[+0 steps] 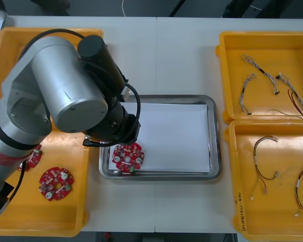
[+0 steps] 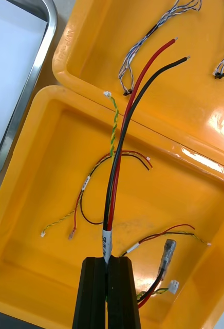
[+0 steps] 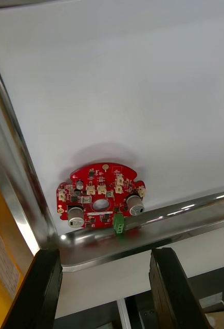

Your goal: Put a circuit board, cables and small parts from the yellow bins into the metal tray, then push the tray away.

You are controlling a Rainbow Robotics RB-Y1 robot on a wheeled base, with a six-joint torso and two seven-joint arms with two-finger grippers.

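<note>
**Board in the tray, cables and parts to come**

Front view: one circuit board [image 1: 128,156] lies in the near left corner of the metal tray [image 1: 215,151]. Loose cables [image 1: 262,161] wait in the right-hand yellow bins [image 1: 226,55], so I'd say loading has barely begun and the push is far off.

Right wrist view: the right gripper [image 2: 110,288] is clamped on a red and black cable [image 2: 123,144].

Left wrist view: the left gripper [image 3: 104,288] is spread wide and empty above the board, which touches the rim.

light: bright, even | glare: yellow bin [image 2: 220,123], metal tray [image 3: 168,223] rim | shadows: soft
</note>
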